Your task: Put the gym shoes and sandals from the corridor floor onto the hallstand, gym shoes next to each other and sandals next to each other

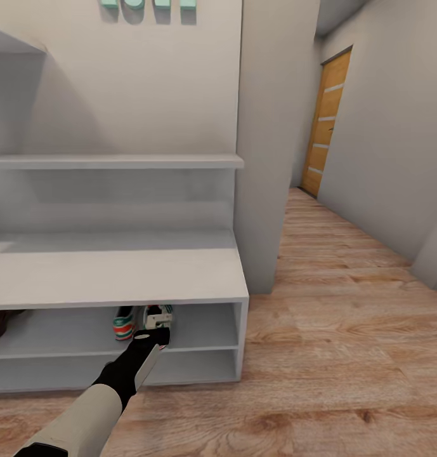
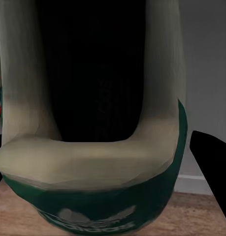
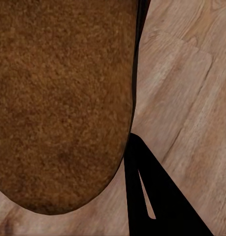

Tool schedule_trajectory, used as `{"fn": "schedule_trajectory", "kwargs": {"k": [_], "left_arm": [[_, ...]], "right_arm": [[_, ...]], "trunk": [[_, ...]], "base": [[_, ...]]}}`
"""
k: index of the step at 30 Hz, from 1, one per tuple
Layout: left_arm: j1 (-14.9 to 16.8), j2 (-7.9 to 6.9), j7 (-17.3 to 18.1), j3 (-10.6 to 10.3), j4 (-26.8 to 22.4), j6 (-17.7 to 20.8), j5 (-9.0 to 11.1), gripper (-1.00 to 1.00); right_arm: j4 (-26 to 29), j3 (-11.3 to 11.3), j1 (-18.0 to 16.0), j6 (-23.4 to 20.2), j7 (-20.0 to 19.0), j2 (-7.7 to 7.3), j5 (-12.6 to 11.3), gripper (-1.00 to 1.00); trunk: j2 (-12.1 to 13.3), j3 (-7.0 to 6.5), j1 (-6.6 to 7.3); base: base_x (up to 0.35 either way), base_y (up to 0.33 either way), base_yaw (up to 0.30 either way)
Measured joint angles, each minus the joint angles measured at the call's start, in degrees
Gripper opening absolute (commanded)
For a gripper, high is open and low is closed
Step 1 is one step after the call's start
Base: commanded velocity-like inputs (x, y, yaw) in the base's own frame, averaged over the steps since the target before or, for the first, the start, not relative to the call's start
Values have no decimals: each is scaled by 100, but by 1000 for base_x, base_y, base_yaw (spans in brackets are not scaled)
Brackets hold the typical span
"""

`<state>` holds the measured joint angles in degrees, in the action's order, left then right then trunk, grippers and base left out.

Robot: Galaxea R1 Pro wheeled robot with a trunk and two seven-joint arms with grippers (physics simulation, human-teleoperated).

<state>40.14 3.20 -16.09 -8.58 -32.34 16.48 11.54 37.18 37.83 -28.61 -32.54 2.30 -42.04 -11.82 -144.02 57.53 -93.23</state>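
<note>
Left end effector (image 1: 156, 330) pinches second gym shoe (image 1: 158, 317) beside first (image 1: 123, 322); heel may overhang hallstand (image 1: 117, 279) shelf and drop. Right end effector (image 3: 157, 196) pinches sandal (image 3: 58, 103).

Orange door (image 1: 326, 124) — corridor's far end, shut.

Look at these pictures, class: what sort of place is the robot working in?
Most likely a home corridor or entryway. A white hallstand with low shelves holds gym shoes, wood-plank floor runs between plain walls, and an orange door stands at the far end.
</note>
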Motion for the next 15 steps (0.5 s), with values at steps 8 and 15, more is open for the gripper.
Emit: {"fn": "schedule_trajectory", "kwargs": {"k": [8, 15], "left_arm": [[0, -7, 1, 1, 0, -1, 4, -100], [0, -7, 1, 1, 0, -1, 1, -100]], "right_arm": [[1, 0, 0, -2, 1, 2, 1, -100], [-3, 5, 0, -2, 0, 2, 1, -100]], "trunk": [[0, 0, 0], [0, 0, 1]], "base": [[56, 108, 0], [60, 4, 0]]}}
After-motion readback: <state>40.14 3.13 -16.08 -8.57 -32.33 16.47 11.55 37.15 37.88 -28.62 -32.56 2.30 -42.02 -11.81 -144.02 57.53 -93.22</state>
